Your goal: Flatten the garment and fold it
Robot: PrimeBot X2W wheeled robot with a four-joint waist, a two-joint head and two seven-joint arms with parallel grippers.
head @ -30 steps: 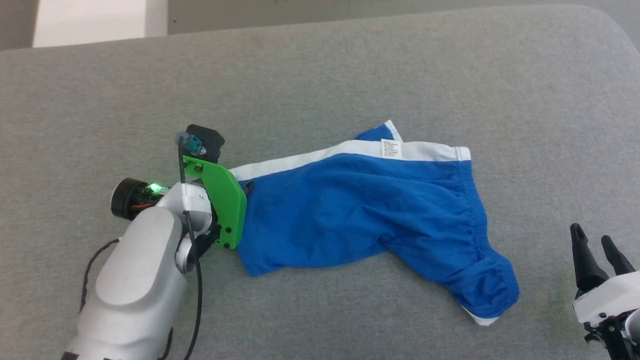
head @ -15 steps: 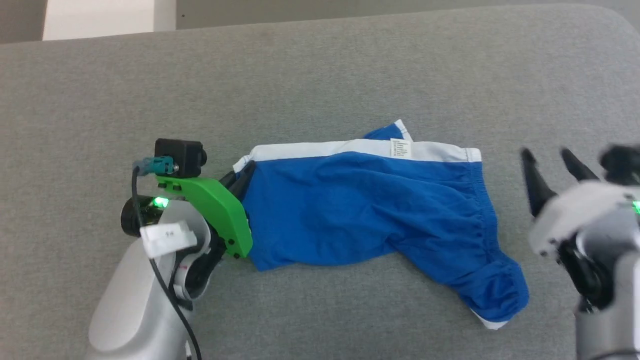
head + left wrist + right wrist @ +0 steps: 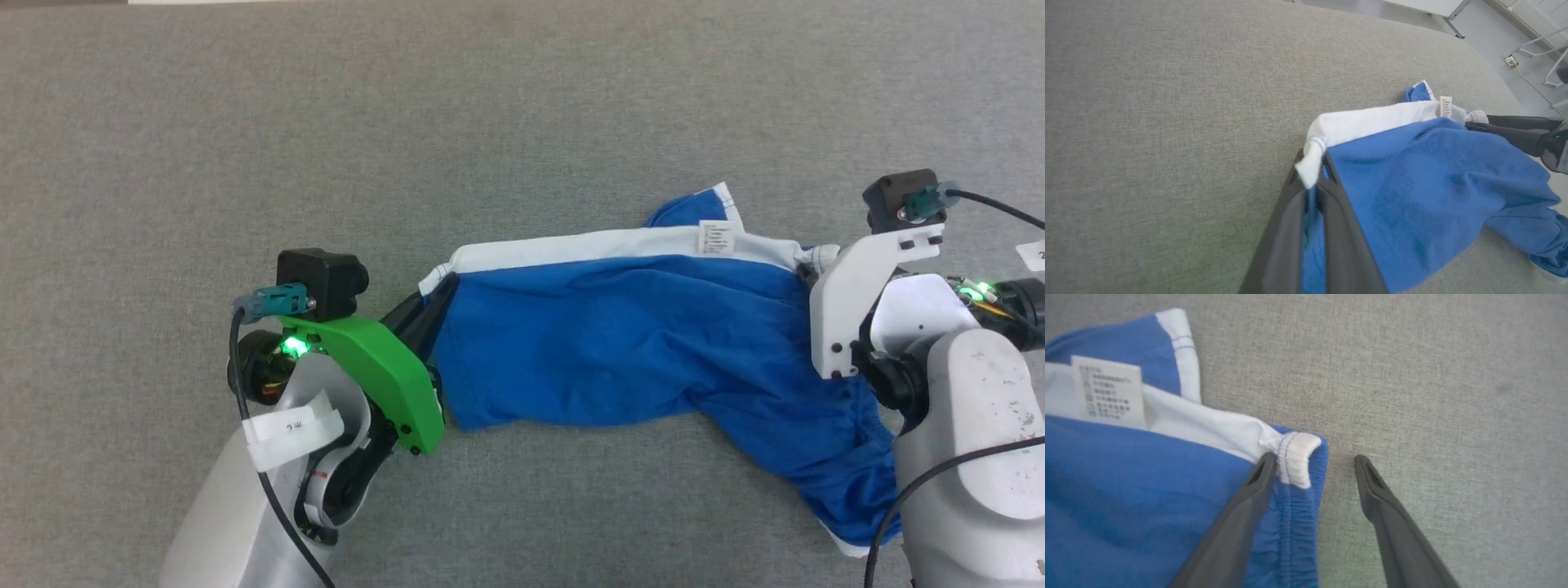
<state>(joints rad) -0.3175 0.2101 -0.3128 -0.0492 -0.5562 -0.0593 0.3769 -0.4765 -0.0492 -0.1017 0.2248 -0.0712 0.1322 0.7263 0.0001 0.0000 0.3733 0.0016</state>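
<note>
Garment [image 3: 620, 343] laid rumpled across grey cushion [image 3: 522, 122], well in from far edge, white label [image 3: 714, 238] turned up. Its white-striped left corner is pinched between closed fingers of left gripper [image 3: 1311, 164]. Right gripper [image 3: 1314, 459] held spread at waistband corner: one finger on blue cloth, other over bare cushion.

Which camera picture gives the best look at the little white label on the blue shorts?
The right wrist view: the label is close and large, its printed lines visible. The head view shows it as a small tag on the white stripe; the left wrist view shows it tiny and far off.
</note>
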